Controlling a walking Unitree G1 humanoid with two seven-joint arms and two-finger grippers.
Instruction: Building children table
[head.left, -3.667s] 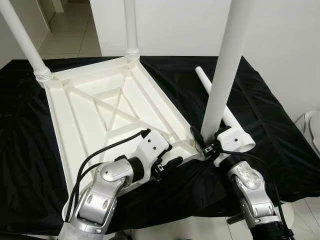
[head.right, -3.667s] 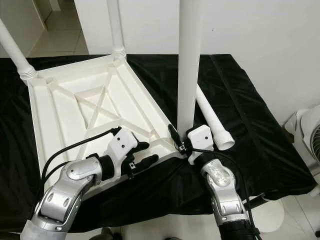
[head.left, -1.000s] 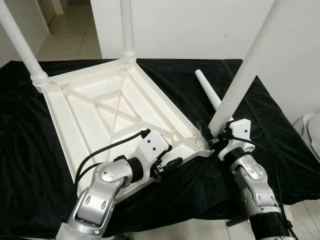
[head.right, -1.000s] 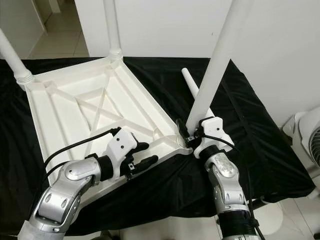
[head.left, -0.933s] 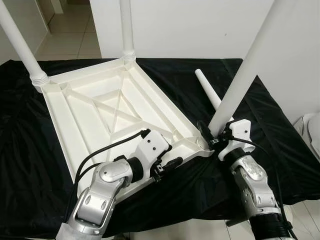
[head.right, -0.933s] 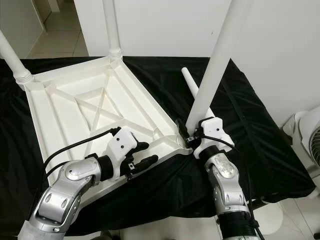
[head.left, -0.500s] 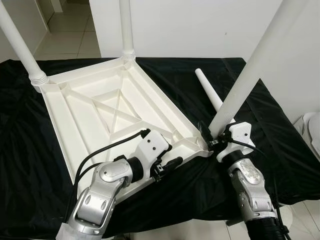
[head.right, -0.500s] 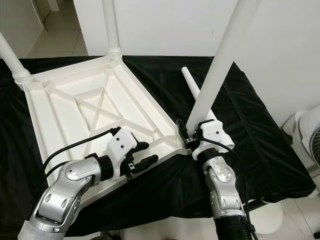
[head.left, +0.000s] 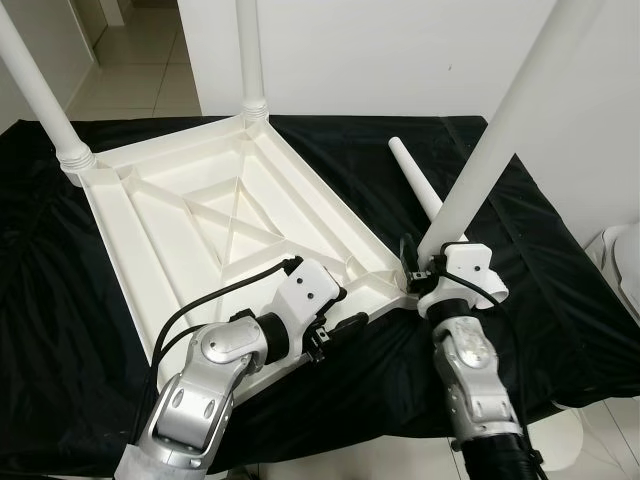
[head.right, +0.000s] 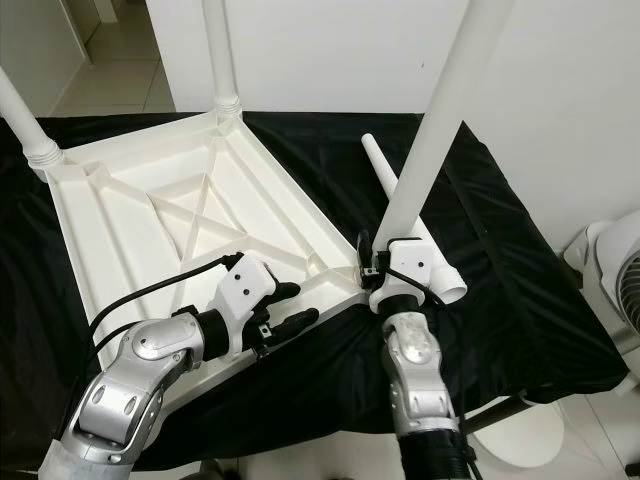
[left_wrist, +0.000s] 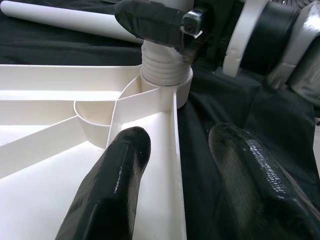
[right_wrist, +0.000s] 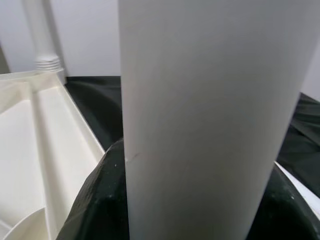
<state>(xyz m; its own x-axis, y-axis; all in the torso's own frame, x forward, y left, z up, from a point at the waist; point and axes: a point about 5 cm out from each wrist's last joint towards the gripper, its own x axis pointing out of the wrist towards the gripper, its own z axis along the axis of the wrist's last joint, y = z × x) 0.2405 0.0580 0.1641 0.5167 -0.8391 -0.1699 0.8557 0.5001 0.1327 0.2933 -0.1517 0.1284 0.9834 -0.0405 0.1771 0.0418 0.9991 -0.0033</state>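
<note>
An upturned white plastic children's tabletop (head.left: 210, 215), its ribbed underside facing up, lay on the desk covered with a black cloth (head.left: 545, 260), reaching from the far left corner of the desk toward the middle of its near edge. Two white plastic tube legs stood upright in the tabletop's far corner sockets, one at the far left corner (head.left: 40, 90) and one at the far right corner (head.left: 250, 55). The right tool (head.right: 372, 270) was clenched around the base of a third white tube leg (head.left: 500, 120), which leaned up and to the right from the tabletop's near right corner; in the left wrist view the leg's threaded end (left_wrist: 162, 70) sat in that round corner socket (left_wrist: 170, 92), with a black finger (left_wrist: 155, 22) of the right tool against it. In the right wrist view the gripped leg (right_wrist: 210, 120) rose between the two dark fingers. The left tool (head.left: 335, 330) rested at the tabletop's near edge, its fingers (left_wrist: 112, 190) spread apart and straddling the raised rim, one over the white underside and the other over the black cloth, grasping nothing. A fourth white tube leg (head.left: 420, 190) lay flat on the cloth just beside the tabletop's right edge, pointing toward the desk's far edge.
</note>
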